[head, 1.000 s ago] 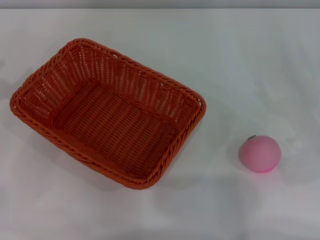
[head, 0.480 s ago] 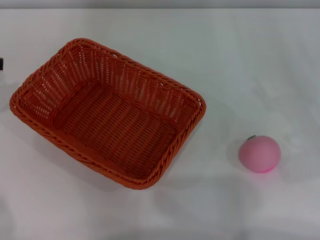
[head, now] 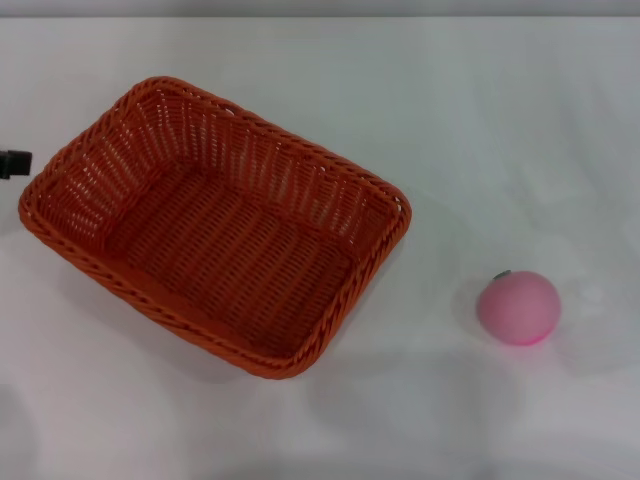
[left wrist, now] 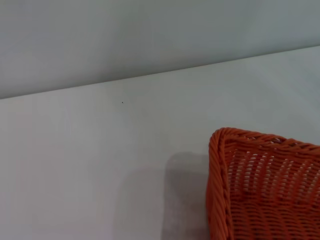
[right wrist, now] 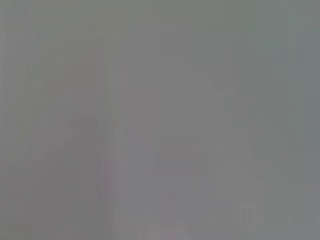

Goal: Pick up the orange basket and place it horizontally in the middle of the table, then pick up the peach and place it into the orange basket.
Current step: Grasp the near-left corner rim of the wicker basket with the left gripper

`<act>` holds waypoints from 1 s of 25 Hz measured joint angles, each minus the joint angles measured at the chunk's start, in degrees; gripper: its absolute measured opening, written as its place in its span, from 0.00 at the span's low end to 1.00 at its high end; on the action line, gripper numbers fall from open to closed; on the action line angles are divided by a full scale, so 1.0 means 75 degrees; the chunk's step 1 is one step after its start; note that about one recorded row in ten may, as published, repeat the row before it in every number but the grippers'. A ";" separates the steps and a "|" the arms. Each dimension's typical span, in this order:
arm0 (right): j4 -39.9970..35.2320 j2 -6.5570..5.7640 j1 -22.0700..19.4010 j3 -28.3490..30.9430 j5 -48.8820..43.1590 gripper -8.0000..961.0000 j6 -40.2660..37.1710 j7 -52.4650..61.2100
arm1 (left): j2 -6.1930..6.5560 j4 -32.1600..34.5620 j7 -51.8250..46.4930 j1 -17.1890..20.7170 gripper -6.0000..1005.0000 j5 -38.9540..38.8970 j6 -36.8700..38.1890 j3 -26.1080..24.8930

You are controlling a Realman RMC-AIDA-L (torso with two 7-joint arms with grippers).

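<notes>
The orange basket [head: 215, 243] lies on the white table [head: 480, 130] left of centre, turned diagonally, with nothing in it. One of its corners shows in the left wrist view as the orange basket [left wrist: 265, 185]. The pink peach [head: 518, 307] sits alone on the table at the right, well apart from the basket. A dark tip of my left gripper [head: 14, 162] pokes in at the left edge of the head view, just beside the basket's left corner. My right gripper is out of view; its wrist view shows only plain grey.
The table's far edge [left wrist: 150, 75] runs behind the basket against a grey backdrop. Bare tabletop lies between the basket and the peach and along the front.
The dark tip of my left gripper has come in from the left edge, moving down and right toward the basket's left corner. Basket and peach have not moved.
</notes>
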 joint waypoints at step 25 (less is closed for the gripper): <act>0.0132 0.0000 0.0081 -0.0138 -0.0039 0.87 -0.0331 -0.0026 | -0.0232 0.2244 0.0618 -0.0855 0.87 0.0092 0.1977 0.0473</act>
